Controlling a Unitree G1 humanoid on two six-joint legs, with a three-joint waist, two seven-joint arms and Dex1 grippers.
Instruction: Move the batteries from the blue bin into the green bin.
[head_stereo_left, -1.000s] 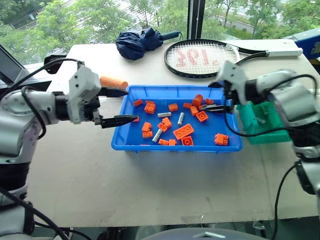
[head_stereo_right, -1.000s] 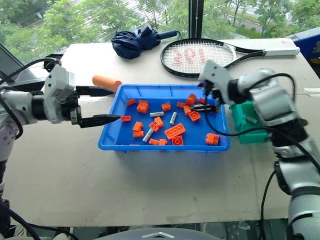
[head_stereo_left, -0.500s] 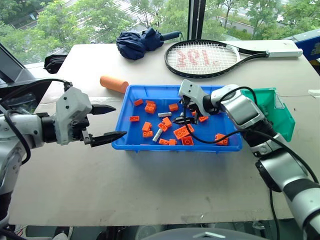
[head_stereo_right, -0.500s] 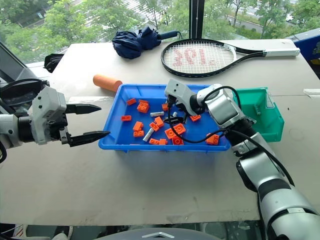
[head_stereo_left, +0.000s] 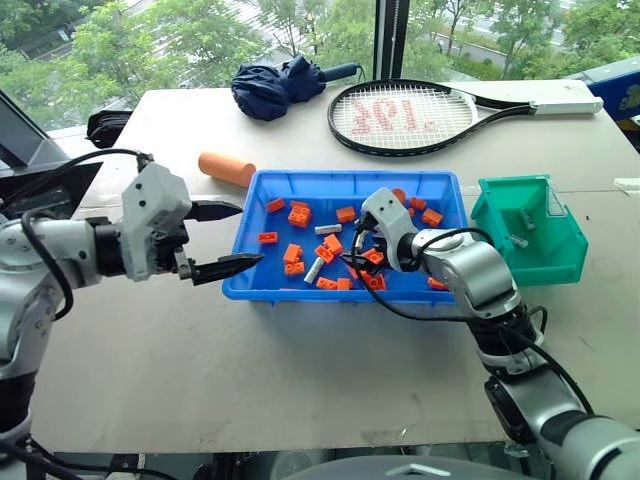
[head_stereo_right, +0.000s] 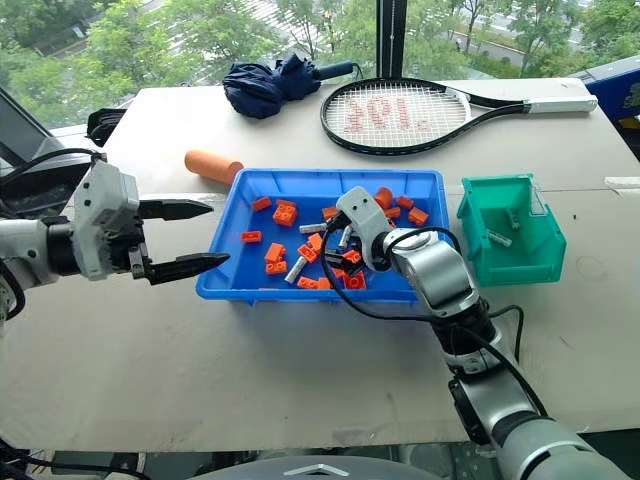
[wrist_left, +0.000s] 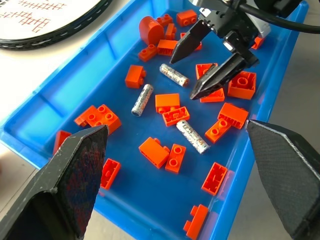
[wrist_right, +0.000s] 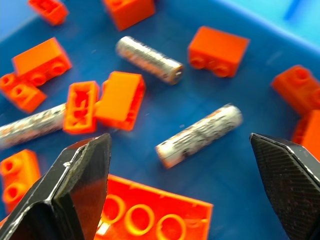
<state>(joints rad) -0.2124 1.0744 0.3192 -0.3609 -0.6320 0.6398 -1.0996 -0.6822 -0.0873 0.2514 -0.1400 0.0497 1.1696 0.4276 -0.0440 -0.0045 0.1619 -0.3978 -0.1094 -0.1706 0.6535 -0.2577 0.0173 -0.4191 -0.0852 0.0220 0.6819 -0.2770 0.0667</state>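
A shallow, glossy blue bin (head_stereo_left: 300, 290) sits mid-table, littered with studded orange toy bricks (wrist_left: 167, 103) and three batteries (wrist_right: 199, 135), thin silver cylinders with a speckled, worn skin, lying among the bricks around the bin's middle. The right gripper (wrist_left: 213, 60) hangs inside the bin with its tapered black fingers spread wide, empty, tips just above the floor beside one battery. The left gripper (head_stereo_left: 222, 240) hovers at the bin's nine o'clock rim, fingers likewise released and holding nothing. At three o'clock stands the deeper teal green bin (head_stereo_right: 478, 255), two small grey pieces inside, too small to identify. Toward twelve lie a strung racket (head_stereo_left: 405, 115), a folded navy umbrella (head_stereo_left: 275, 85) and, at ten, a smooth orange cylinder (head_stereo_left: 227, 167). The right arm hides the bin's near-right bricks.
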